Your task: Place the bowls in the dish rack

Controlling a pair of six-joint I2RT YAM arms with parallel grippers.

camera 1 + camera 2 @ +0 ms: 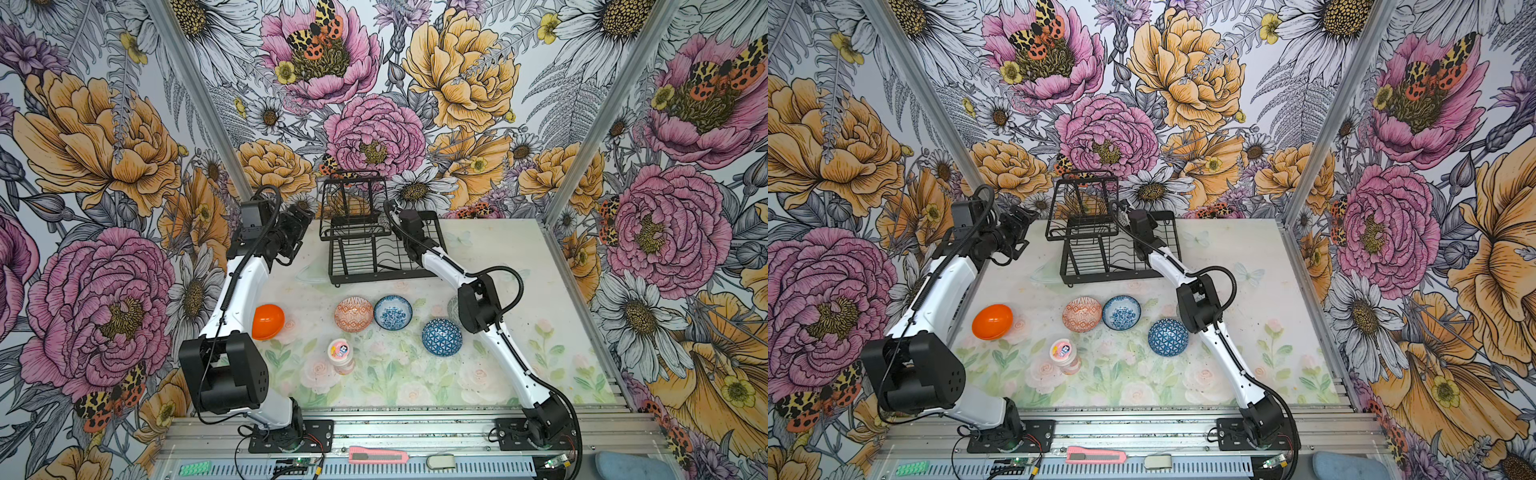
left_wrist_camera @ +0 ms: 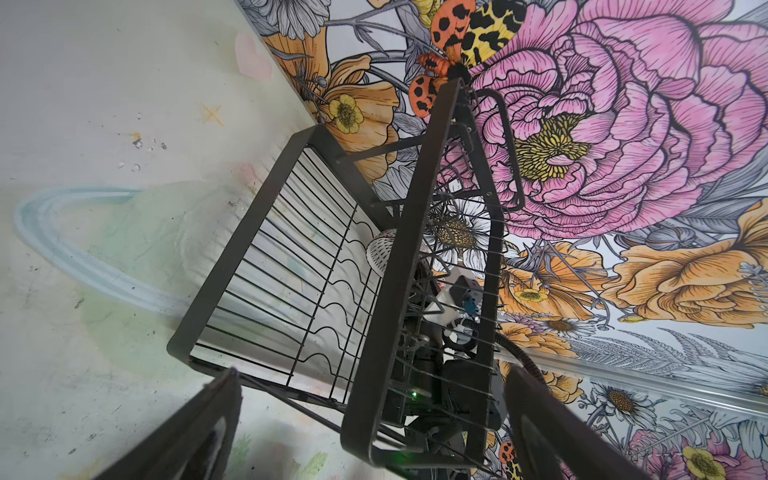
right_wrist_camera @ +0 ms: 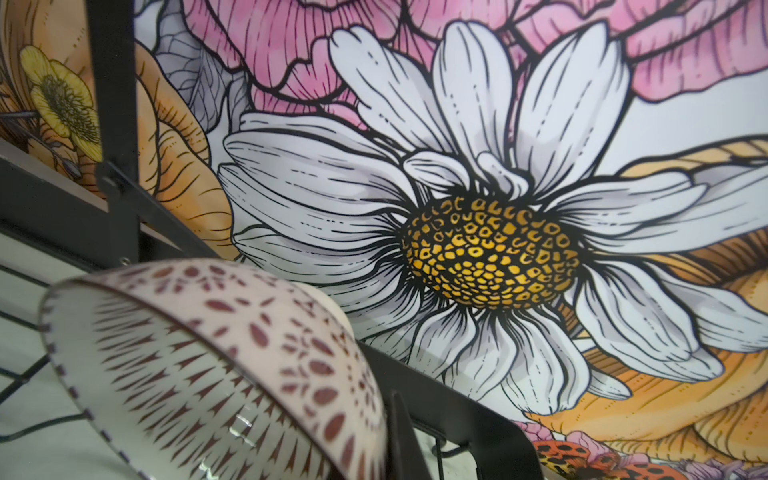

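Right gripper (image 1: pixel 394 222), pinching the tilted white maroon-patterned ceramic bowl (image 3: pixel 216 345), may clip the black wire dish rack (image 2: pixel 237 249) bar beside its jaws; left gripper (image 2: pixel 372 372) gapes empty.

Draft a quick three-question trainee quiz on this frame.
1. True or false: the dish rack holds no bowl.
2. Which pincer stands open? A left; B right; C neither.
3. What lidded container stands on the mat?
Key: 1 false, a maroon-patterned bowl is inside it. 2 A, the left pincer. 3 the pink-lidded jar.
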